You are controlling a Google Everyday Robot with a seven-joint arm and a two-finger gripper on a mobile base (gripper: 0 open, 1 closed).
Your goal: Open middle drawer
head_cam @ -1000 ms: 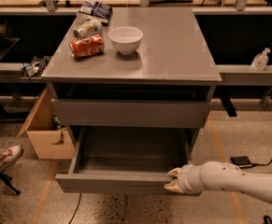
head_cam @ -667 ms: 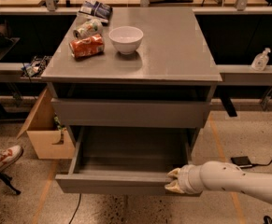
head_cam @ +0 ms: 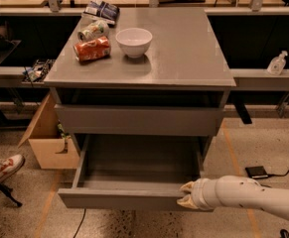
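The middle drawer (head_cam: 134, 162) is pulled far out of the grey cabinet, and its plain grey box interior shows empty. Its flat front (head_cam: 119, 200) faces me at the bottom of the view. My gripper (head_cam: 185, 195), on a white arm that comes in from the lower right, is at the right end of that front. It is shut on the front's top edge, with one fingertip inside the drawer and one outside. Above the open drawer, another grey drawer front (head_cam: 139, 120) is closed.
On the cabinet top (head_cam: 183, 53) stand a white bowl (head_cam: 134, 41), a lying red can (head_cam: 92, 49), a second can and a snack bag. An open cardboard box (head_cam: 47, 138) is on the floor at left, beside a person's shoe (head_cam: 5, 166). A black device with a cable (head_cam: 257, 172) lies at right.
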